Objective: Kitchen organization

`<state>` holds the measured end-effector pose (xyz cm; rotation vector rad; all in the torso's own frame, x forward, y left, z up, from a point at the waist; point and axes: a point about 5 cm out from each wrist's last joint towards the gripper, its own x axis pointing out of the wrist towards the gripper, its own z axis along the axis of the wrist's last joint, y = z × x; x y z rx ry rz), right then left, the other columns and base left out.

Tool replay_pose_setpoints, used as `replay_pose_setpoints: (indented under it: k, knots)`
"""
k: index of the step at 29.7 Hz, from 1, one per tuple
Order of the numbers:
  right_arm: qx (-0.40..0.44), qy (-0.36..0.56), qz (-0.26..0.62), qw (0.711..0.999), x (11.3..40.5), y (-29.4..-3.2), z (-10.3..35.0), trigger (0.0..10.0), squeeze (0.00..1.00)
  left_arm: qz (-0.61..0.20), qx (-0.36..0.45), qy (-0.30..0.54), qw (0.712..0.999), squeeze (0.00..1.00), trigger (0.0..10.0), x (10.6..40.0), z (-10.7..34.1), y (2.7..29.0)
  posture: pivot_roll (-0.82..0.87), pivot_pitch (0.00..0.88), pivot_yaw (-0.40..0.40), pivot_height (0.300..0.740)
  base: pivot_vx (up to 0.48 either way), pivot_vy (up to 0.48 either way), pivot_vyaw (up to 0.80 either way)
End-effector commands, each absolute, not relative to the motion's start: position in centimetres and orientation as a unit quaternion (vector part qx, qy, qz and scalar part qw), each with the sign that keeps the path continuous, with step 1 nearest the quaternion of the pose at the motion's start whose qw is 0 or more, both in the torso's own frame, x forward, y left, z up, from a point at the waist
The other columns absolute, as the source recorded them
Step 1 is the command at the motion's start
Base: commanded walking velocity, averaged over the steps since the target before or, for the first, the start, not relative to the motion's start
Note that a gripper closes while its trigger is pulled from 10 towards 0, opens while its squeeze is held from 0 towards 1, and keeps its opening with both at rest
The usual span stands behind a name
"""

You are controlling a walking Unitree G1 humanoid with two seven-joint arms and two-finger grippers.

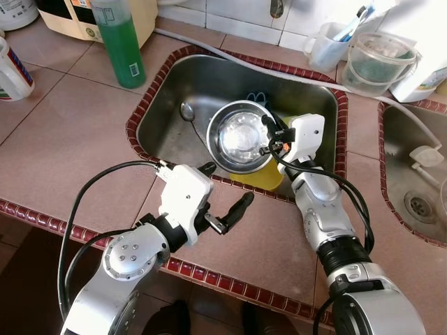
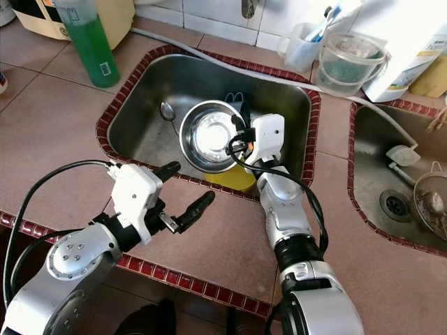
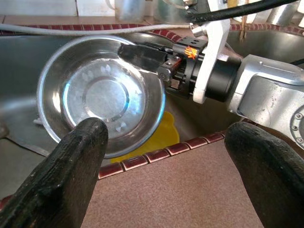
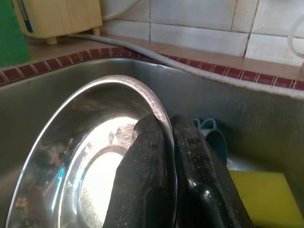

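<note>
— Hovering low in the frame, over the brown counter point(image 1: 84, 139), what is the left gripper point(image 1: 225, 199) doing?
— Nothing held; its two black fingers are spread wide, just short of the sink's red-tiled edge.
— And the right gripper point(image 1: 268, 125)?
— Mid-frame, reaching into the sink point(image 1: 174, 91). Its fingers point(image 4: 147, 180) are pressed together on the rim of a steel bowl point(image 1: 237, 136), one inside and one outside.
— Where does the bowl sit?
— Within the sink, tilted, above something yellow point(image 1: 262, 178). A spoon point(image 1: 187, 112) lies on the sink floor to its left.
— Farther back?
— A green bottle point(image 1: 119, 42) at upper left, and a clear plastic cup point(image 1: 374, 64) at upper right.
</note>
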<state>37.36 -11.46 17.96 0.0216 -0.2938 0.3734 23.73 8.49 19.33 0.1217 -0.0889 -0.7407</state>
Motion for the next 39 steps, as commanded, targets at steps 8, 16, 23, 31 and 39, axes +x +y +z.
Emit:
replay_pose_setpoints:
  k: [8, 16, 23, 31, 39]
  knots:
    - [0.039, -0.109, 0.185, 0.976, 37.0, -12.4, 16.2, 10.0, 1.0, -0.369, 0.06, -0.052, 0.926, 0.0, 10.0, 23.2, 19.8, 8.3, -0.07, 0.301, -0.068, 0.732, 0.0, 0.0, 0.0]
    - [0.043, -0.111, 0.185, 0.975, 37.1, -12.4, 16.4, 10.0, 1.0, -0.372, 0.059, -0.053, 0.925, 0.0, 10.0, 23.2, 19.8, 8.2, -0.07, 0.292, -0.069, 0.732, 0.0, 0.0, 0.0]
    - [0.043, -0.118, 0.189, 0.974, 37.2, -12.5, 16.8, 10.0, 1.0, -0.371, 0.06, -0.054, 0.925, 0.0, 10.0, 23.3, 19.9, 8.2, -0.07, 0.284, -0.069, 0.732, 0.0, 0.0, 0.0]
    - [0.038, -0.134, 0.19, 0.972, 37.4, -12.5, 17.6, 10.0, 1.0, -0.366, 0.064, -0.057, 0.927, 0.0, 10.0, 23.6, 19.8, 8.4, -0.07, 0.272, -0.071, 0.732, 0.0, 0.0, 0.0]
    - [0.03, -0.165, 0.173, 0.971, 37.4, -13.3, 19.1, 10.0, 1.0, -0.312, 0.062, -0.065, 0.946, 0.0, 10.0, 25.4, 19.6, 9.7, -0.1, 0.215, -0.085, 0.732, 0.0, 0.0, 0.0]
